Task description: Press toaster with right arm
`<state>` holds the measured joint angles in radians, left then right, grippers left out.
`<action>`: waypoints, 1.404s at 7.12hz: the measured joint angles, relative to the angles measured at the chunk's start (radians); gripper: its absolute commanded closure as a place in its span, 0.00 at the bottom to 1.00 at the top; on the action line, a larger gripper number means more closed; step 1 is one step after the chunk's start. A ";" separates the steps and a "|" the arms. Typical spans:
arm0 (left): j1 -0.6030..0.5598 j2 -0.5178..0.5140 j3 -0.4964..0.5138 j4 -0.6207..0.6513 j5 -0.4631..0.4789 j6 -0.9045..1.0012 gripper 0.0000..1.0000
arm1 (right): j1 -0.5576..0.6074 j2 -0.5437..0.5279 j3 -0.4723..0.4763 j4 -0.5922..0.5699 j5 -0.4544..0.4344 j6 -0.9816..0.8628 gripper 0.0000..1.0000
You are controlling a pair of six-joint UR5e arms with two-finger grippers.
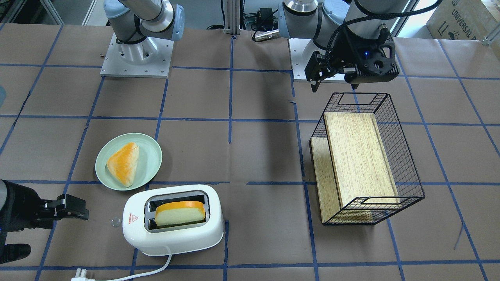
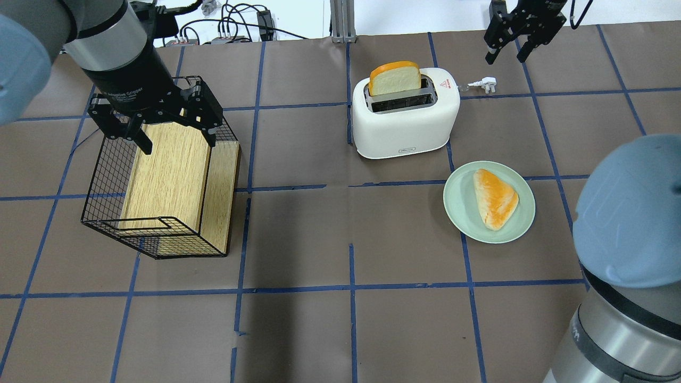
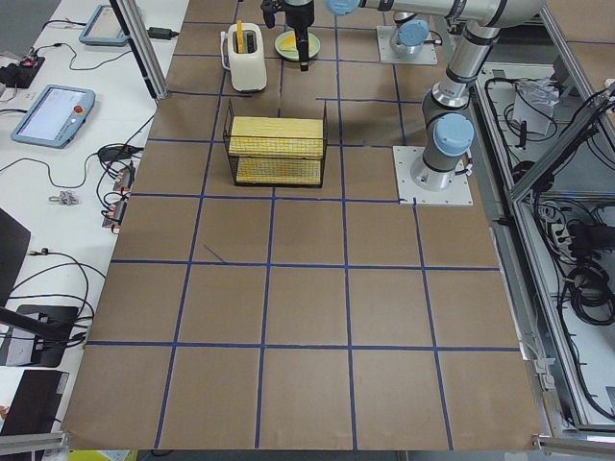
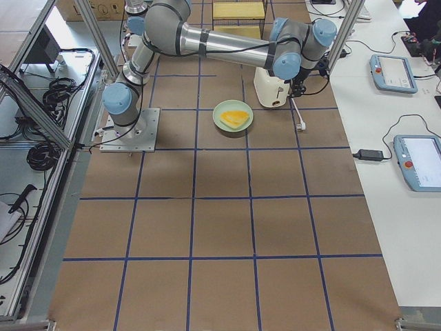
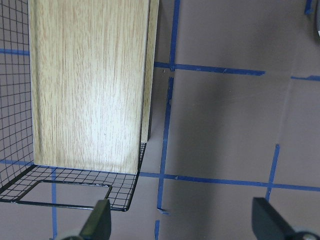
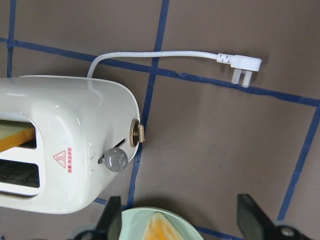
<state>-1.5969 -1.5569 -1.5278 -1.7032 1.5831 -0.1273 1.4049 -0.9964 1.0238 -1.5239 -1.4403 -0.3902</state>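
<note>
The white toaster (image 1: 174, 230) stands on the table with a slice of bread (image 1: 179, 212) upright in one slot. Its red triangle sticker and clear lever knob (image 6: 116, 160) face my right gripper (image 1: 80, 208). That gripper is open and empty. It hovers beside and above the knob end of the toaster (image 6: 60, 125) and touches nothing. In the overhead view the right gripper (image 2: 505, 53) is beyond the toaster (image 2: 404, 122). The white plug (image 6: 242, 65) lies loose on the table. My left gripper (image 2: 178, 143) is open and empty over the wire basket (image 2: 106, 213).
A pale green plate (image 1: 150, 156) with a triangular bread piece (image 1: 124, 164) sits beside the toaster, to one side of my right gripper. The black wire basket (image 1: 406, 164) stands upright with wooden boards (image 1: 357, 156) in it. Blue tape lines cross the brown table.
</note>
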 measured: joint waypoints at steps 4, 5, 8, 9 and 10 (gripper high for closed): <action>0.000 0.000 0.000 -0.001 0.000 0.000 0.00 | 0.094 -0.249 0.132 0.009 -0.120 0.094 0.00; 0.000 0.000 0.000 -0.001 0.000 0.000 0.00 | 0.097 -0.335 0.221 0.012 -0.127 0.133 0.00; 0.000 0.000 0.000 -0.001 0.000 0.000 0.00 | 0.081 -0.512 0.419 0.021 -0.129 0.160 0.00; 0.000 0.000 0.000 -0.001 0.000 0.000 0.00 | 0.082 -0.535 0.440 0.051 -0.129 0.163 0.00; 0.000 0.000 0.000 -0.001 0.000 0.000 0.00 | 0.082 -0.545 0.456 0.057 -0.129 0.166 0.00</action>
<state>-1.5969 -1.5570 -1.5278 -1.7042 1.5831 -0.1273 1.4872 -1.5419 1.4795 -1.4673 -1.5692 -0.2246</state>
